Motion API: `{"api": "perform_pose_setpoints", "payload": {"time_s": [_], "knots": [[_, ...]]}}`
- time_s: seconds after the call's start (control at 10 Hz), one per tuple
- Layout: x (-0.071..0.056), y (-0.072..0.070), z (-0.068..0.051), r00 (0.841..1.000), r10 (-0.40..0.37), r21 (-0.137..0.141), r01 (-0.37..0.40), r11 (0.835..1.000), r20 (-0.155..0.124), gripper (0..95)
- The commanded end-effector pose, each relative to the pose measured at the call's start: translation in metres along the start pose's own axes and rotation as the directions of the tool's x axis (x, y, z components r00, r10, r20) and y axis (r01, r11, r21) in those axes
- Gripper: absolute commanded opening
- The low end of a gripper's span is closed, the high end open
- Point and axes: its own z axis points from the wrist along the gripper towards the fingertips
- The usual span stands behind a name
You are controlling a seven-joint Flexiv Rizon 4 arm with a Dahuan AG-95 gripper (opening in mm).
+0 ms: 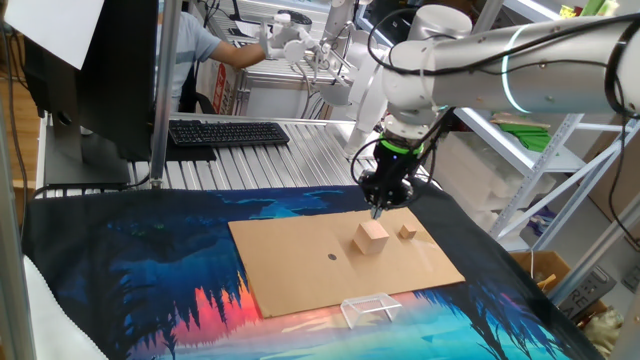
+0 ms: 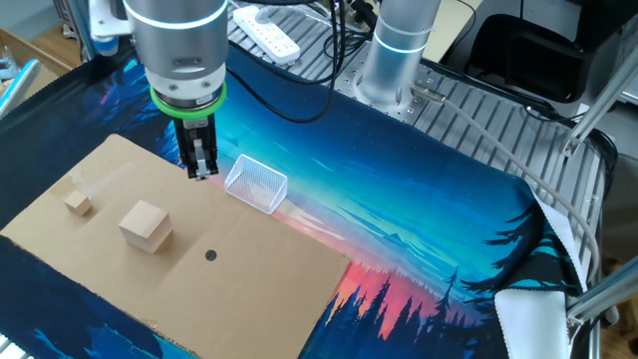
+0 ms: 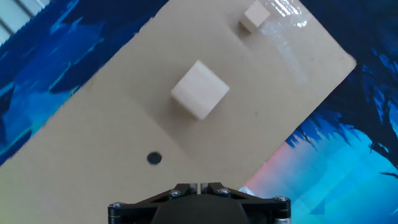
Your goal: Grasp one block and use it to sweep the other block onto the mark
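Observation:
The small tan block (image 1: 406,231) lies on the brown cardboard sheet (image 1: 300,270) near its right edge; it also shows in the other fixed view (image 2: 78,203) and the hand view (image 3: 254,16). The larger tan cube (image 1: 371,237) (image 2: 146,225) (image 3: 199,89) sits beside it. The mark, a small dark dot (image 1: 333,256) (image 2: 210,254) (image 3: 154,158), is on the sheet apart from both blocks. My gripper (image 1: 378,210) (image 2: 201,172) hangs above the sheet's near part, fingers together, holding nothing. It is apart from both blocks.
A clear plastic frame (image 1: 366,308) (image 2: 256,183) lies at the cardboard's edge on the blue patterned cloth (image 1: 130,270). A keyboard (image 1: 228,131) and a monitor stand behind on the metal table. A person is at the far back.

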Motion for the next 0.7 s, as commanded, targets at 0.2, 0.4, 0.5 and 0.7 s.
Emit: {"api": "perform_pose_setpoints", "payload": {"time_s": [0.2,0.4,0.5,0.7], "knots": [[0.0009,0.0006,0.0021,1.0,0.0,-0.003,0.0,1.0,-0.004,0.0],[-0.0003,0.0006,0.0022,1.0,-0.018,-0.001,0.018,1.0,-0.004,0.0],[-0.0015,0.0007,0.0022,1.0,-0.025,-0.004,0.025,1.0,-0.011,0.0],[-0.0039,0.0015,0.0036,1.0,-0.006,-0.003,0.005,1.0,-0.01,0.0]]}}
